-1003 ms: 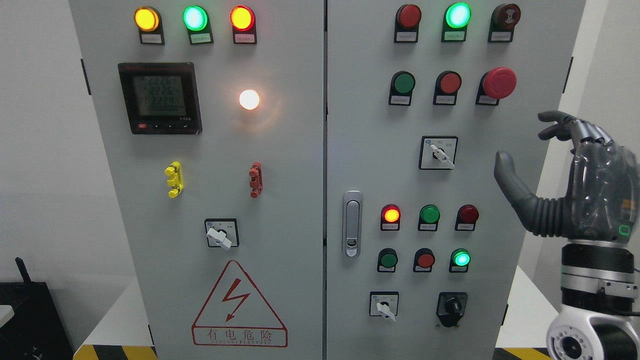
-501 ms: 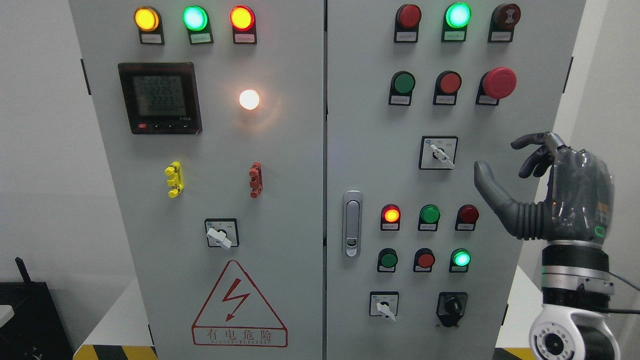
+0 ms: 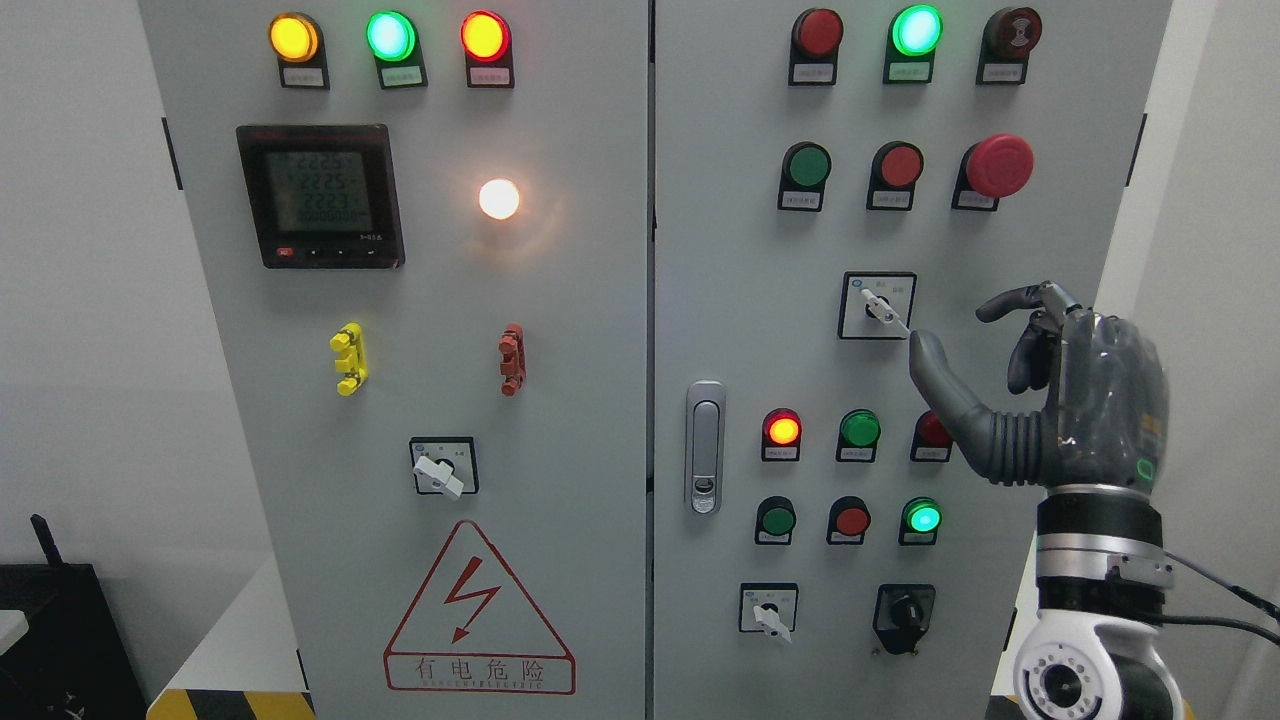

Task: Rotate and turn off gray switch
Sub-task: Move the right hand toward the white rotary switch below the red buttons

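Right hand raised beside the gray switch on a smooth gray metal cabinet point(image 3: 720, 330).

The dark, glossy right hand point(image 3: 1060, 400), with its ribbed rubbery thumb, is loosely open and holds nothing; its fingers point(image 3: 1012, 302) curl lightly and the thumb tip sits just beside the switch's lower right corner, though contact cannot be told. Left of and slightly above the hand, the gray switch point(image 3: 878, 306) is a square black-framed plate with a pale lever knob whose long axis runs diagonally, pointing down and right toward the thumb. A round red lamp point(image 3: 930, 430) lies partly hidden behind the thumb.
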